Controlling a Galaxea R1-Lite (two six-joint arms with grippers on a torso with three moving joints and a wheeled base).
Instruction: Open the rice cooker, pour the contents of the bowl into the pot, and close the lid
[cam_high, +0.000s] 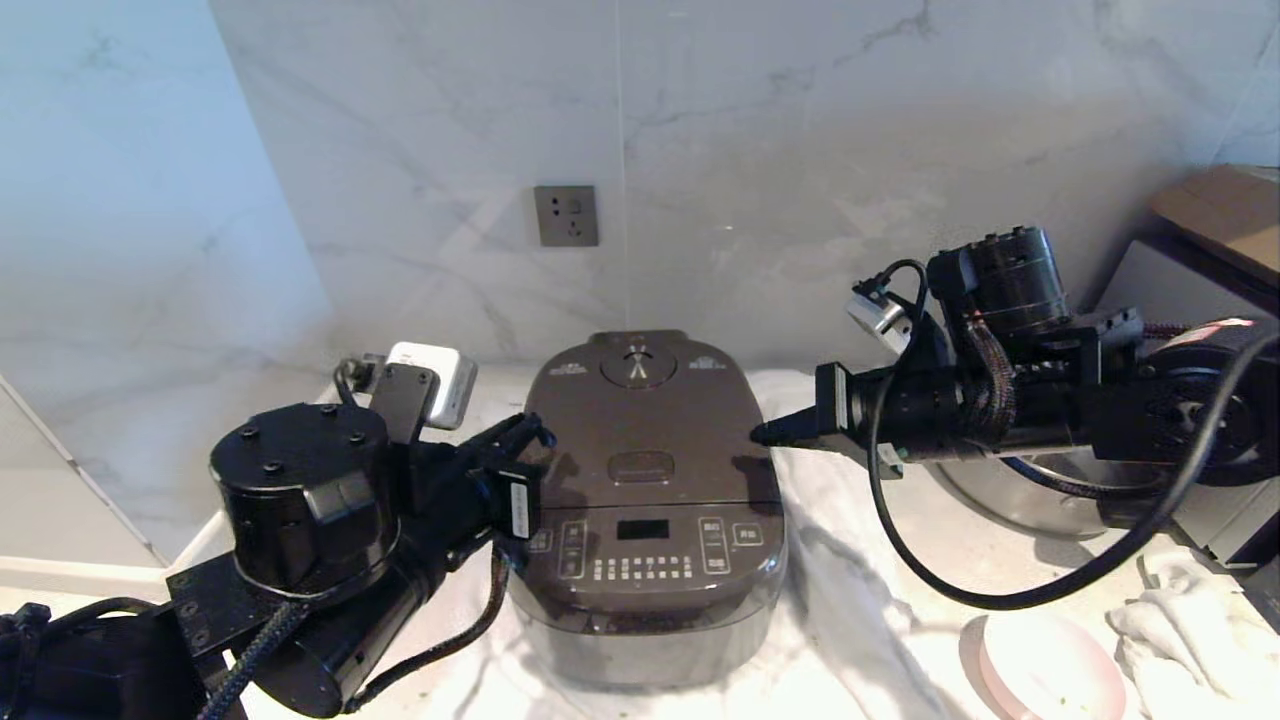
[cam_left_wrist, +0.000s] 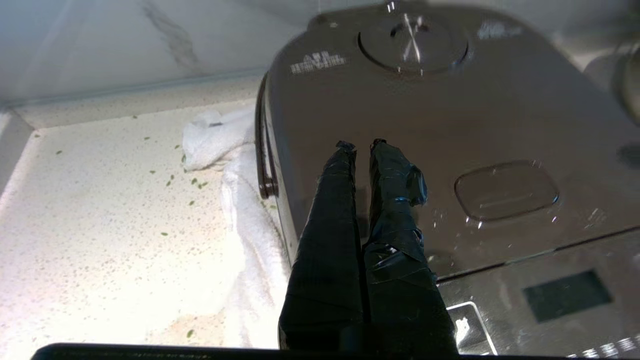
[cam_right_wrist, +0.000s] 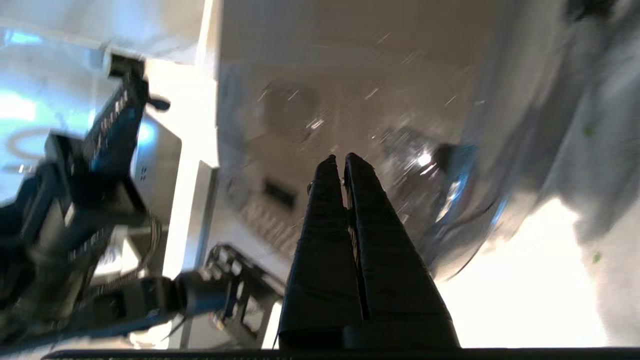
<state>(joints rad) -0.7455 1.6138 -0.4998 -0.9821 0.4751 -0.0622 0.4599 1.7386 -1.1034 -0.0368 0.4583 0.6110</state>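
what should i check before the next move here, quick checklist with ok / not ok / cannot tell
1. Lid down flat on the rice cooker: ok, no gap shows in the head view.
2. Bowl emptied: ok, it sits on the counter near the right front edge with only a few green specks inside.
3. Right gripper free: ok, fingers shut on nothing, tip at the lid's right edge.
4. Left gripper free: ok, fingers together over the lid's left part, holding nothing.
5. Lid latched: cannot tell, the catch is not visible.
6. Counter clean: not ok, green bits lie scattered left of the cooker.
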